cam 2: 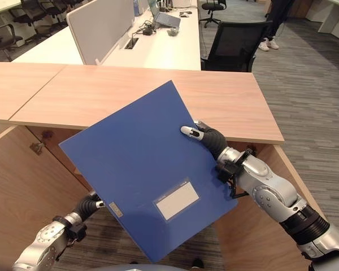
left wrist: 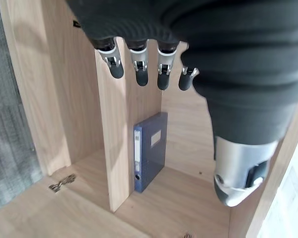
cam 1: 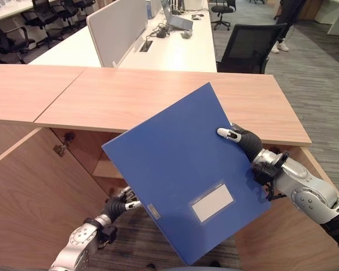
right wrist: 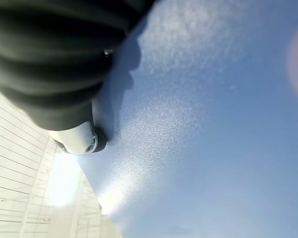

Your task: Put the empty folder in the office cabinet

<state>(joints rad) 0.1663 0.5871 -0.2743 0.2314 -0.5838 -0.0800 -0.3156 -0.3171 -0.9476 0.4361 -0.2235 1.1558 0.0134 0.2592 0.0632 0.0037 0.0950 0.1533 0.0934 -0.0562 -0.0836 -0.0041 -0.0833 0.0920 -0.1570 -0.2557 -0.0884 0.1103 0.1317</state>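
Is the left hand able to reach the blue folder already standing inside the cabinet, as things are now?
Probably yes. The left hand is open and faces the standing folder in the open cabinet, with nothing between them.

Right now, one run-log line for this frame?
right hand: pinching flat blue plastic folder, tilted | left hand: open, empty, below folder | open wooden cabinet: another blue folder upright inside
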